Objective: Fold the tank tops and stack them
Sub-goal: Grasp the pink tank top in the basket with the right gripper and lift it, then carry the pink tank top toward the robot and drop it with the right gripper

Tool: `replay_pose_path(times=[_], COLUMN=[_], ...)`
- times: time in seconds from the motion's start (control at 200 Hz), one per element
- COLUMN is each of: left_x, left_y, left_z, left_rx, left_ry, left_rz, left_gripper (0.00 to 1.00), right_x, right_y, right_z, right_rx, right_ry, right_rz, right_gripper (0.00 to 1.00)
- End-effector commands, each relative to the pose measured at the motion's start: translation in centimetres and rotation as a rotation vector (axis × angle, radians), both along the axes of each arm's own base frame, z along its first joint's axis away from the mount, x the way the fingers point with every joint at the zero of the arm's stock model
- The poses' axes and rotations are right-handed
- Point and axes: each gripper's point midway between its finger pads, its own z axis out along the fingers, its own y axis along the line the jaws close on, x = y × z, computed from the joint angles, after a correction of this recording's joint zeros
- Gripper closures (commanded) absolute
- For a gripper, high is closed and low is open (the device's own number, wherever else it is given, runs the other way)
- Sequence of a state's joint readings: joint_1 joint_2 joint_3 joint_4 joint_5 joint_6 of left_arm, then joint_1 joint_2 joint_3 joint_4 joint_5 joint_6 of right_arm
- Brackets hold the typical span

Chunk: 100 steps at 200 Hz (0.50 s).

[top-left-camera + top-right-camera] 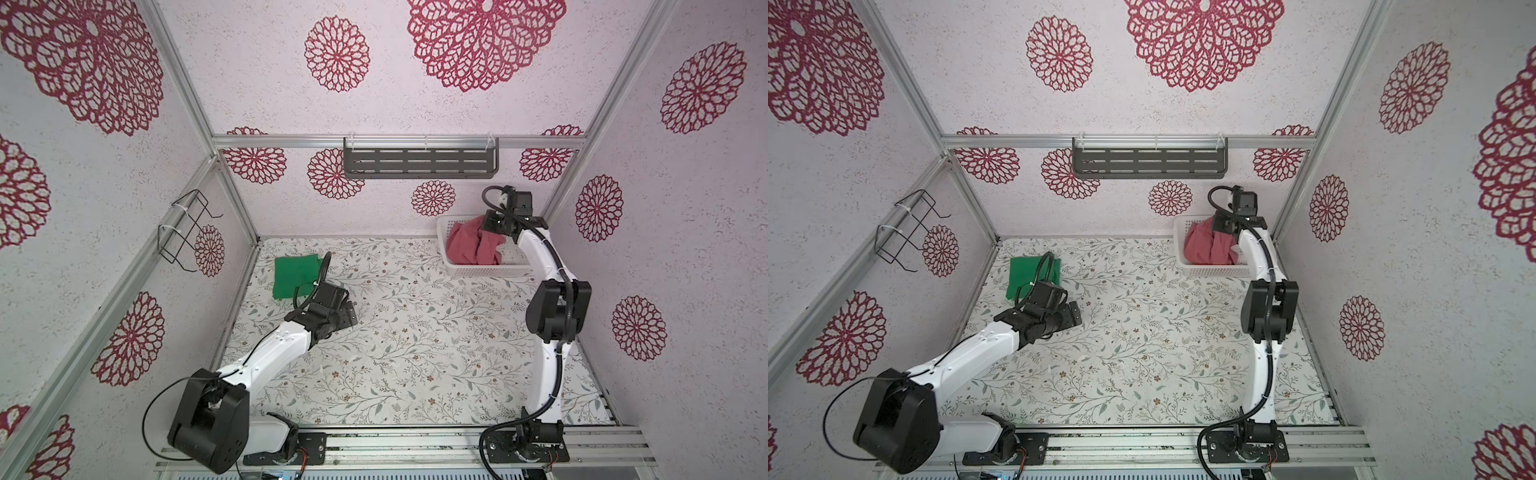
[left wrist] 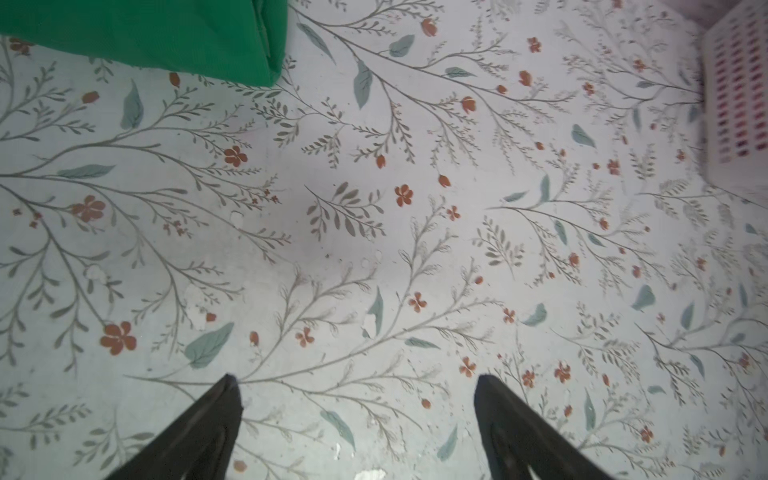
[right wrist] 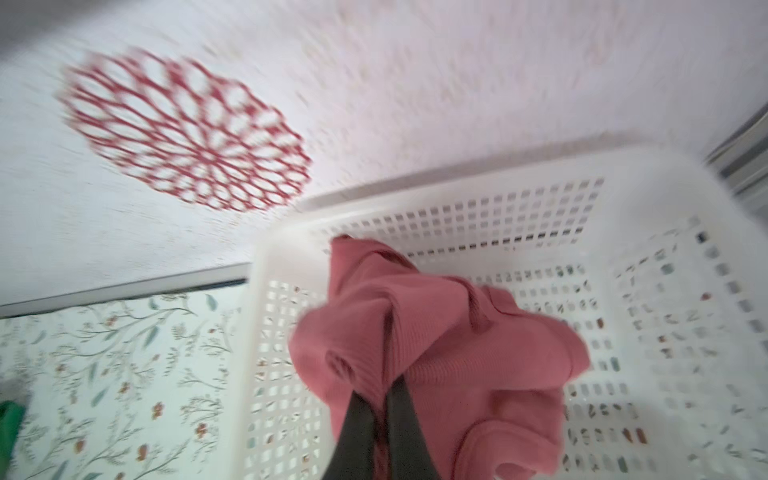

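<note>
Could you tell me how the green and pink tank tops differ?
The green tank top lies folded on the table; the pink tank top is bunched in the basket. The green one is free of the open left gripper; the pink one is pinched by the shut right gripper. Both are plain cloth.

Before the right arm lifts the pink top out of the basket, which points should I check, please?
1. Grip: right pincer shut on the pink tank top: ok.
2. Cloth clear of the basket: not ok, most of it is inside.
3. Helper: left pincer open and empty: ok.
4. Stack base: green tank top folded on the table: ok.
5. Pinch holds one cloth layer only: cannot tell.
</note>
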<state>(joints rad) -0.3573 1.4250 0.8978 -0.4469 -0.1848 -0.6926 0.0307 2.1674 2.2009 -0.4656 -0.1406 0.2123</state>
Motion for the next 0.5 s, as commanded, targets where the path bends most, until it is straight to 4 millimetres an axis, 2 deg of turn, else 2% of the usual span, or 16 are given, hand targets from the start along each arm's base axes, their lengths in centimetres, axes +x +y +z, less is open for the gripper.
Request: replay_pose_path(times=[0.0, 0.165, 0.245, 0.375, 0.405, 0.425, 0.495], left_x=[3.4, 7.6, 8.8, 10.1, 10.5, 10.4, 11.1], left_y=[2.4, 5.2, 6.3, 7.5, 7.7, 7.9, 8.3], left_z=[-0.3, -2.0, -3.8, -6.5, -6.4, -7.9, -8.7], left_rx=[0.079, 0.122, 0.106, 0.110, 0.114, 0.121, 0.122], left_ry=[0.010, 0.082, 0.125, 0.184, 0.183, 0.217, 0.231], left_rz=[-0.009, 0.003, 0.018, 0.032, 0.033, 0.034, 0.034], left_gripper=[0.09, 0.10, 0.12, 0.13, 0.13, 0.13, 0.14], right_x=[-4.3, -11.2, -14.7, -19.8, -20.9, -21.7, -23.7], right_y=[2.4, 6.8, 8.9, 12.2, 12.9, 13.3, 14.8], right_z=[12.1, 20.3, 22.9, 25.0, 25.1, 25.2, 24.8], right_rx=[-0.044, -0.067, -0.061, -0.026, -0.017, -0.008, 0.013], right_ry=[-0.224, -0.367, -0.412, -0.455, -0.459, -0.461, -0.457], right_rz=[0.098, 0.227, 0.295, 0.418, 0.447, 0.469, 0.529], right_gripper=[1.00, 1.00, 1.00, 1.00, 1.00, 1.00, 1.00])
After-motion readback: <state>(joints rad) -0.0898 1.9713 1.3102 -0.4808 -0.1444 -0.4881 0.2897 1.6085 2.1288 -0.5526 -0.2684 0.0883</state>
